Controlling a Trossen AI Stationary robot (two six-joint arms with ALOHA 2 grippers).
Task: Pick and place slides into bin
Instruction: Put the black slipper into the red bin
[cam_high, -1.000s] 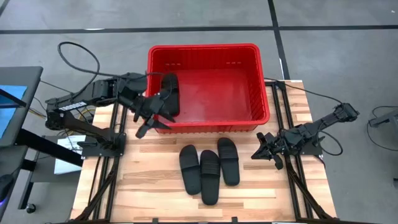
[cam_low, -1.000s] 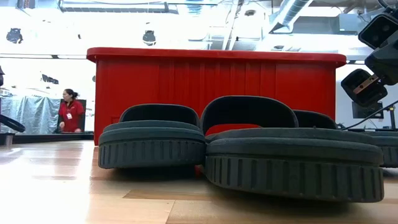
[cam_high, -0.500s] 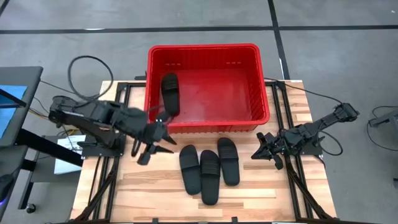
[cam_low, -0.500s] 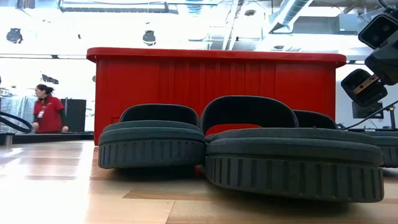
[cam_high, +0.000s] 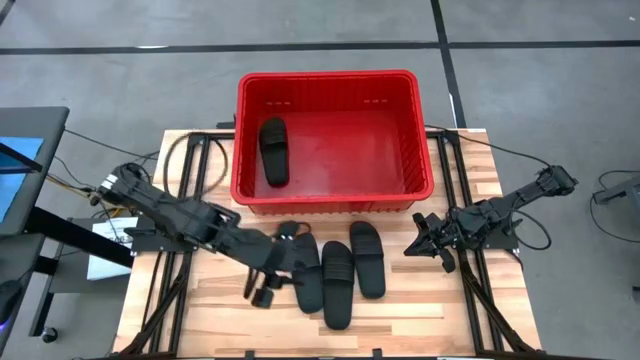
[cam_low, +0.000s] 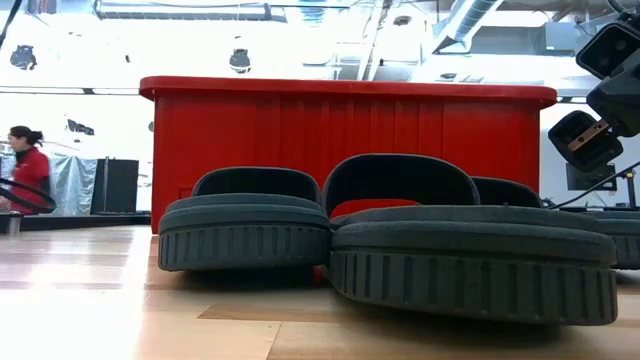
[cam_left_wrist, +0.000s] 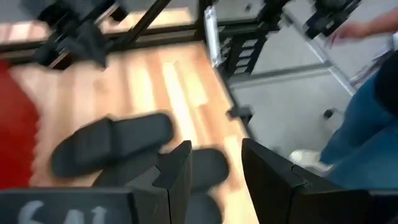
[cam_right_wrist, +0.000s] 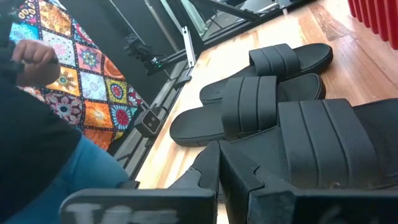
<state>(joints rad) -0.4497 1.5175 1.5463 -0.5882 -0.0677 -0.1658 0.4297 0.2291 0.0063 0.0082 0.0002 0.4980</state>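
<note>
While one black slide (cam_high: 273, 151) is lying inside the red bin (cam_high: 331, 77), near its left wall, we are seeing three more slides (cam_high: 337, 271) lying side by side on the wooden table (cam_high: 420, 310), just in front of the bin's near wall. Their long sides are touching or almost touching. From table height, the three slides are filling the foreground, heels toward the camera, with the bin's ribbed red wall rising behind them.

We are finding the left gripper (cam_high: 270, 281) reaching over the table beside the leftmost of the three slides. In its wrist view, its two dark fingers (cam_left_wrist: 175, 172) are standing apart with a clear gap between them, holding nothing, and the slides are lying past them on the wood.

We are seeing the right gripper (cam_high: 422, 236) waiting at the table's right edge, well apart from the slides. Its wrist view is showing its fingers (cam_right_wrist: 245, 177) pressed close together, empty, pointing toward the three slides.

Beyond the table, a person in a red top (cam_low: 25, 170) is standing far off in the room.
</note>
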